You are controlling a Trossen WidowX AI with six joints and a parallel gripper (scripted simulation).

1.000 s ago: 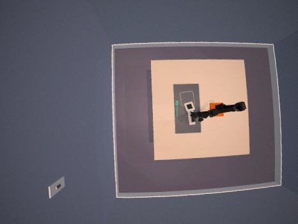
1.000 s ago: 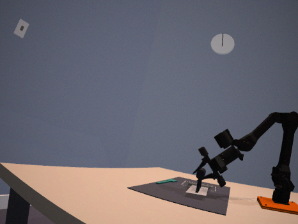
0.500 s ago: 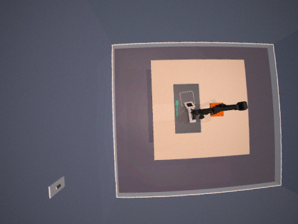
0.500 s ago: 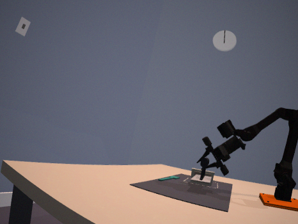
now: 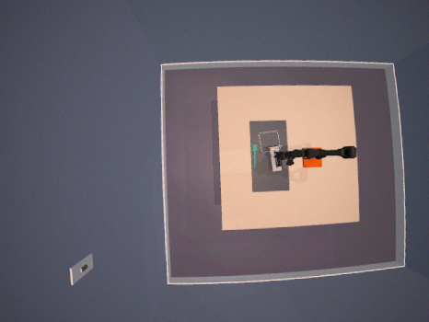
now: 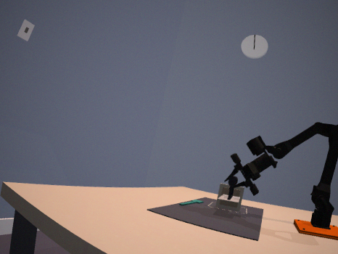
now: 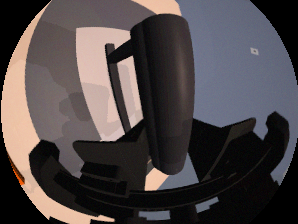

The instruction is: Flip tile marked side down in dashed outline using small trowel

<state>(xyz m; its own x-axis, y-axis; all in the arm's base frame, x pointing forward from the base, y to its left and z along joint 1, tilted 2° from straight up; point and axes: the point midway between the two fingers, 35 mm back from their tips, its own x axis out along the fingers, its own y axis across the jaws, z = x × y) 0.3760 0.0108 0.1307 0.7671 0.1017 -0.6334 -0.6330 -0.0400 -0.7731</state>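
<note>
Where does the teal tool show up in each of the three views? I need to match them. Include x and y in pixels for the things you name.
Top: teal tool (image 5: 255,151) (image 6: 191,202) by the mat's left edge.
Exterior: lower middle, near the mat's back-left edge.
Wrist: not in it.
Shared landmark: the dark grey mat (image 5: 272,181) (image 6: 203,218) (image 7: 45,100).

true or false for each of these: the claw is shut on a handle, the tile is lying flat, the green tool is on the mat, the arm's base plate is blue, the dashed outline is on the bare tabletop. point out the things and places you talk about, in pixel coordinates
The claw (image 5: 279,156) (image 6: 229,183) (image 7: 162,117) is shut on the trowel's dark handle (image 6: 233,181) (image 7: 167,90). True.
The tile (image 6: 219,199) lies flat. False: it stands steeply on edge.
The green tool (image 5: 255,156) (image 6: 191,202) lies on the mat (image 5: 269,181) (image 6: 203,219) (image 7: 50,65). True.
The arm's base plate (image 5: 313,163) (image 6: 326,233) is blue. False: it is orange.
The dashed outline (image 5: 260,138) (image 6: 246,210) is on the bare tabletop. False: it is on the mat.
</note>
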